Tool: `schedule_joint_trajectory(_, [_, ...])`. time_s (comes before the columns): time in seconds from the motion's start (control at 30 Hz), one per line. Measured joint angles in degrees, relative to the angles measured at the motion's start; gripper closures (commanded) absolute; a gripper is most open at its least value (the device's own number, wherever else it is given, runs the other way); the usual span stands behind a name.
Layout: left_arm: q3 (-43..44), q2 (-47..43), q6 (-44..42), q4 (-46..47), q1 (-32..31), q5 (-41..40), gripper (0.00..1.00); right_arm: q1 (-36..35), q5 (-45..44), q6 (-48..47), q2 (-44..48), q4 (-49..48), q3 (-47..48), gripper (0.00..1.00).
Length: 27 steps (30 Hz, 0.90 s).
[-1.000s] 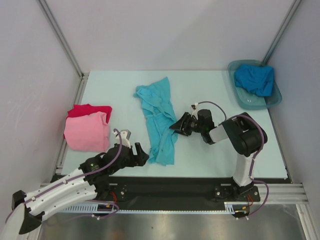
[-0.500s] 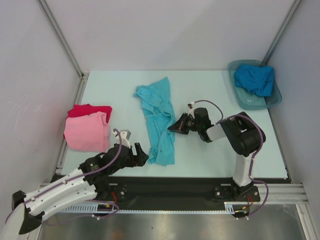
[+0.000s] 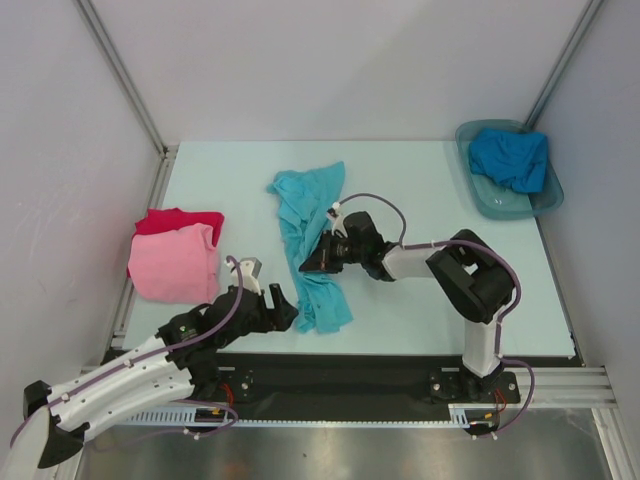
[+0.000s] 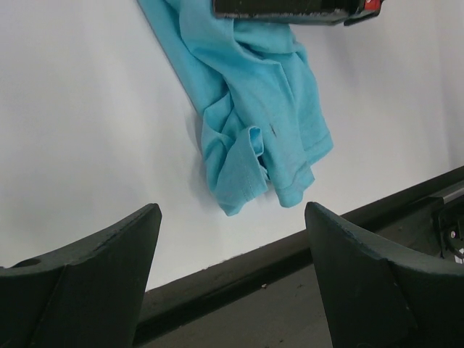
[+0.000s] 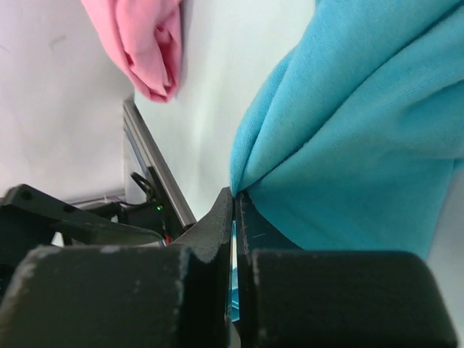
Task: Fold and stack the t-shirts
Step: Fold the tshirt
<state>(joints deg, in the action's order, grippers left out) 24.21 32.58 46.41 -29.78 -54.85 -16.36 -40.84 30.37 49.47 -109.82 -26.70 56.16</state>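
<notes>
Soft cotton, the turquoise t-shirt point(image 3: 303, 200) lies mid-table, its long axis running far to near. My right gripper point(image 3: 310, 264) sits at mid-length, pressed together on a fold of the cloth. My left gripper point(image 3: 267, 288), spread wide and holding nothing, is just left of the near end, so it's nearer that end

Left arm point(image 3: 120, 385): pale grey-white shell links, black joint housings. Mauve cable point(image 3: 242, 290) runs along the top and loops free by the wrist.
Right arm point(image 3: 478, 285): rounded black joints, one light grey link, same mauve cable in loops, small white connector point(image 3: 335, 210) at the wrist.
Bases point(image 3: 470, 385) black, bolted to a black rail point(image 3: 340, 385); red wiring point(image 3: 232, 392) below.
Jaws matte black, wedge-shaped, edges scuffed grey.
</notes>
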Motion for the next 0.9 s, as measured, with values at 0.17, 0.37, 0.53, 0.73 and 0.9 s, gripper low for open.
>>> schedule_joint_trajectory(0.17, [0.3,0.0,-0.1,0.0,0.0,0.0,0.13,-0.4,-1.2,-0.6,-0.1,3.5,-0.9,0.69])
schedule_joint_trajectory(0.37, [0.7,0.0,-0.2,0.0,0.0,0.0,0.13,1.4,-2.1,-0.9,0.6,4.6,-3.1,0.15])
schedule_joint_trajectory(0.53, [0.7,0.2,-0.3,0.1,0.0,0.0,0.13,3.8,-3.2,-1.6,6.1,4.6,-5.5,0.1])
schedule_joint_trajectory(0.73, [0.5,2.1,-0.3,2.3,0.0,0.1,0.13,7.5,-3.0,-3.1,13.2,5.6,-5.6,0.1])
schedule_joint_trajectory(0.9, [-1.7,4.2,-0.3,6.1,0.0,0.6,0.13,9.1,-3.0,-4.5,18.6,7.2,-7.4,0.1])
